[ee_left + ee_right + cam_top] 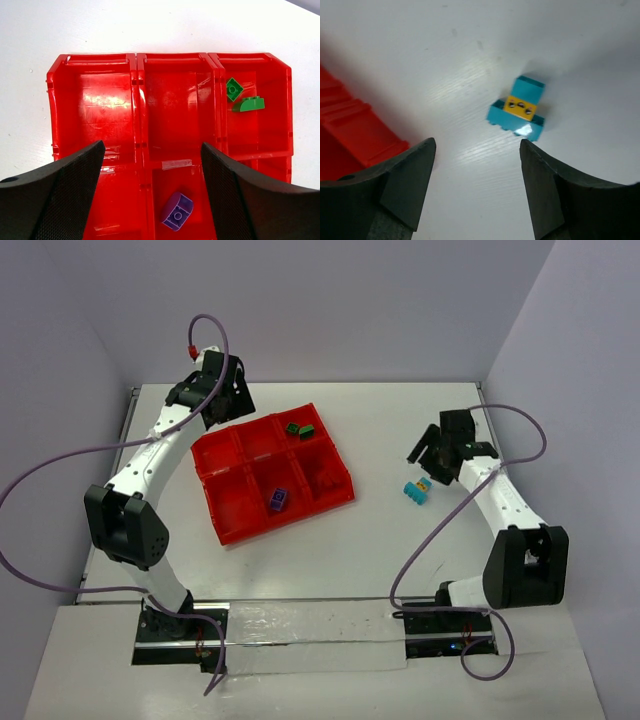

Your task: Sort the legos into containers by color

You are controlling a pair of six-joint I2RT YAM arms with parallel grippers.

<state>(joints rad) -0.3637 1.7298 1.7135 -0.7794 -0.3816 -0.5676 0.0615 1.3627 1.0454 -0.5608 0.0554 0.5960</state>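
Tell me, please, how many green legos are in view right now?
2. A square green lego and a curved green lego lie close together in one far corner compartment of the red tray. A tray wall might hide another.

Red tray lies under left jaws, glossy white desk under right jaws. Lilac walls (350, 300) beyond both. Translucent strip (310, 635) on near edge, behind both.

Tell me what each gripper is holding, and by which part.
Nothing: the left gripper and right gripper are open and empty; the blue lego lies free.
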